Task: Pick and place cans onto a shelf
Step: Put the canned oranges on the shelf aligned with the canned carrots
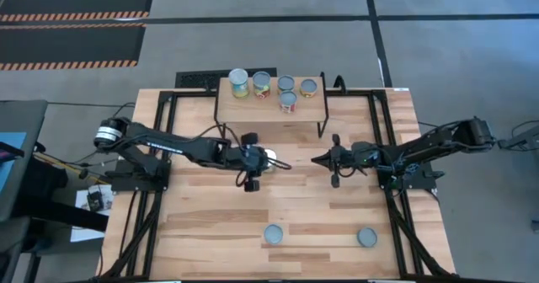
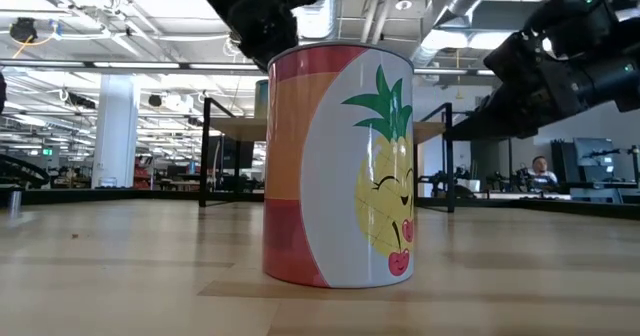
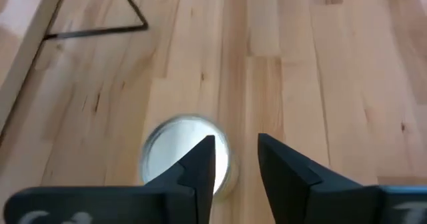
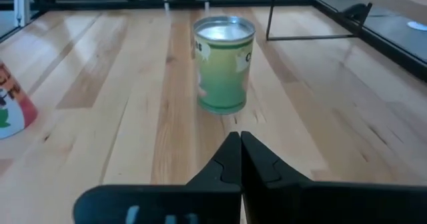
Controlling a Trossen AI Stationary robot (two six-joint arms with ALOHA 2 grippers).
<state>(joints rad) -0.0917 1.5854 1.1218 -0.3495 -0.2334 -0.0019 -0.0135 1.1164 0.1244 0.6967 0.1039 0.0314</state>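
The green can point(image 1: 270, 157) stands upright on the table, just in front of the shelf point(image 1: 269, 108). The left gripper point(image 1: 252, 162) hangs right over it, fingers open. The right gripper point(image 1: 335, 159), farther off, is closed and empty.

- You can read no words on any tin.
- The red-orange and white can point(image 2: 338, 164) carries only a smiling pineapple picture.
- The green-labelled can point(image 4: 223, 65) bears lettering too small to read.

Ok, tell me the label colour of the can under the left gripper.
Green can, clearest in the right wrist view.
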